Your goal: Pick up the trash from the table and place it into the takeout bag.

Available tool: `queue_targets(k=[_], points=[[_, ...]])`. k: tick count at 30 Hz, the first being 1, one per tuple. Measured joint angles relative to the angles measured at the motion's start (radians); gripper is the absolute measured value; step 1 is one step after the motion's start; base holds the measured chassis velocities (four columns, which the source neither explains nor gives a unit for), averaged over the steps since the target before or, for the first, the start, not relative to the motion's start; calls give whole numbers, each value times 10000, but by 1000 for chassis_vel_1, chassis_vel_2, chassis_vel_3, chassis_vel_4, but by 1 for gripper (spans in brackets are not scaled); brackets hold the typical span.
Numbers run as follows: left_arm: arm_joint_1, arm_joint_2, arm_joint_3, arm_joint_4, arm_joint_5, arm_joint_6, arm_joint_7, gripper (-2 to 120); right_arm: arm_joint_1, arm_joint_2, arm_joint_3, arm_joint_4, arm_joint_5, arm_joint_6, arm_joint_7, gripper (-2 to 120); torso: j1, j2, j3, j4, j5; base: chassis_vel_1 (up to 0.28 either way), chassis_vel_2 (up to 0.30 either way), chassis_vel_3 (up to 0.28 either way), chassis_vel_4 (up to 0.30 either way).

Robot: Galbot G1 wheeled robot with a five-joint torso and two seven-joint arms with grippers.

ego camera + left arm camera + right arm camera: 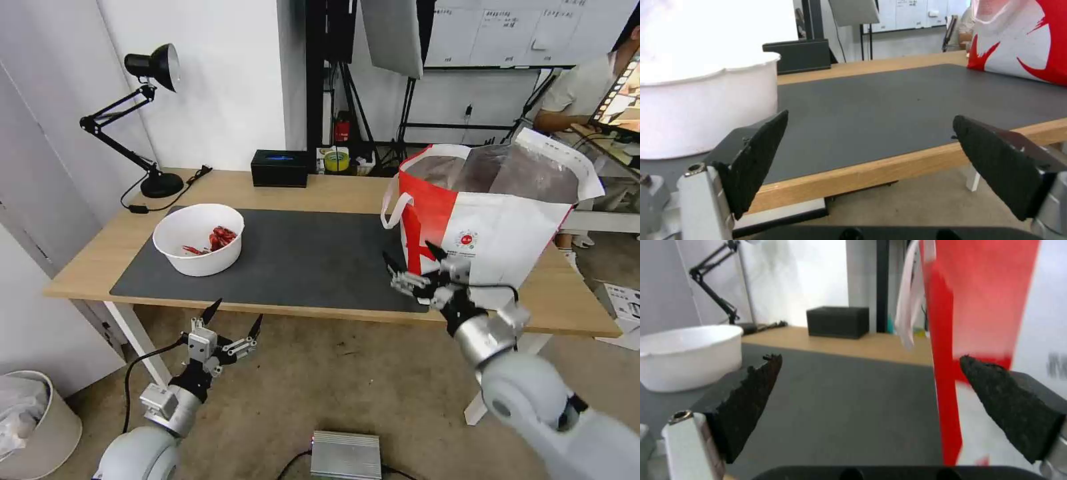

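The white bowl (pixel 199 239) sits on the left part of the dark mat (pixel 307 257), with some red shells (pixel 220 237) lying in it. The takeout bag (pixel 490 227) stands upright at the right end of the table (pixel 333 193), mouth open, foil lining showing, partly on the mat's right edge. Right gripper (pixel 413 265) is over the mat's near right corner, just beside the bag's red front, fingers spread and holding nothing; it might be brushing the bag, hard to say. Left gripper (pixel 233 319) hangs just in front of the table's front edge, near the bowl, also spread wide and empty. A black box (pixel 280 167) and a desk lamp (pixel 143 120) are at the back.
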Motion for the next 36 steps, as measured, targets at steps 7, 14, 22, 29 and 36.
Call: queue_targets(k=[7, 14, 22, 29, 36], points=[[15, -4, -17, -14, 0, -8, -2, 100, -576, 351, -26, -226, -620, 293, 118, 100, 0, 1, 0, 0, 0, 0, 0, 0, 0], [129, -43, -94, -42, 3, -51, -6, 100, -806, 473, -88, -430, -967, 439, 266, 100, 0, 0, 0, 2, -1, 0, 0, 0, 0], [185, -79, -100, -42, 52, -155, -6, 100, -915, 596, -123, -598, -1074, 431, 316, 100, 0, 0, 2, 2, -1, 0, 0, 0, 0], [210, -30, -220, -13, 34, -194, -6, 100, -922, 629, -132, -627, -1062, 399, 315, 100, 0, 0, 1, 2, -1, 0, 0, 0, 0], [-272, 720, -549, -113, -734, 84, -169, 100, -912, 628, -136, -627, -1045, 384, 314, 100, 0, 0, 1, 2, -2, 0, 0, 0, 0]])
